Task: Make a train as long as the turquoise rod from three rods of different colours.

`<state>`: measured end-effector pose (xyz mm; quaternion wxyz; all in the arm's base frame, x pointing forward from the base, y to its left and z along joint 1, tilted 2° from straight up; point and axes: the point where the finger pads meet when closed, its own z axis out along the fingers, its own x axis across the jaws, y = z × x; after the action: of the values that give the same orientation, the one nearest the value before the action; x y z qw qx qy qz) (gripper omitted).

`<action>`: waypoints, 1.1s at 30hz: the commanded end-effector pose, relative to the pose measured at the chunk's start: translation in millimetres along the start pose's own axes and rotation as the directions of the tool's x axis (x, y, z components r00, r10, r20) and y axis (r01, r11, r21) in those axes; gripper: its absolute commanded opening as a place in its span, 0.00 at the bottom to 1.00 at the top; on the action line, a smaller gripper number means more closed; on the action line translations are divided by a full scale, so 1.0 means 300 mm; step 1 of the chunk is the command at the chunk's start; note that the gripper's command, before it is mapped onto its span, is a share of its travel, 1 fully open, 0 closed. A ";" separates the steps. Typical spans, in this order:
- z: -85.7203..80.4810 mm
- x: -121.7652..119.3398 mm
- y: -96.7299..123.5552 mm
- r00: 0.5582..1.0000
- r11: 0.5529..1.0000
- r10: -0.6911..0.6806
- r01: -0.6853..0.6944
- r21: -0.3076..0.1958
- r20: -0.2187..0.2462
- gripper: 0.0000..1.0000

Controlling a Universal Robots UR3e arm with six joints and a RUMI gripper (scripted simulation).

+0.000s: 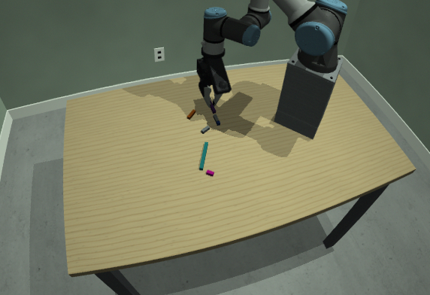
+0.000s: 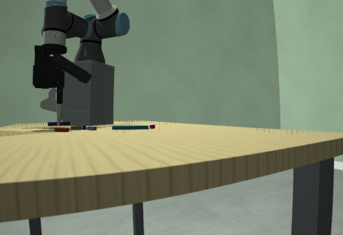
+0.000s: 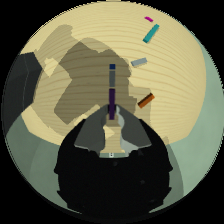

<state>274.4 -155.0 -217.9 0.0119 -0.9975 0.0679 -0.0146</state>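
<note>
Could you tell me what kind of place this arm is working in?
Probably a bare test room or lab: plain green walls with a wall socket, a grey concrete-like floor, and one wooden table carrying the arm's pedestal and small coloured rods.
</note>
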 end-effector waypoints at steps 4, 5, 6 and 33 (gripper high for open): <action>-0.001 0.002 0.002 1.000 1.000 0.000 0.000 -0.001 -0.001 0.00; -0.001 0.002 0.002 1.000 1.000 0.000 0.000 -0.001 -0.001 0.00; -0.001 0.002 0.002 1.000 1.000 0.000 0.000 -0.001 -0.001 0.00; 0.033 0.002 0.002 1.000 1.000 0.000 0.000 -0.001 -0.001 0.00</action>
<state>274.6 -154.8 -225.2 0.0120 -0.9975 0.0679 -0.0145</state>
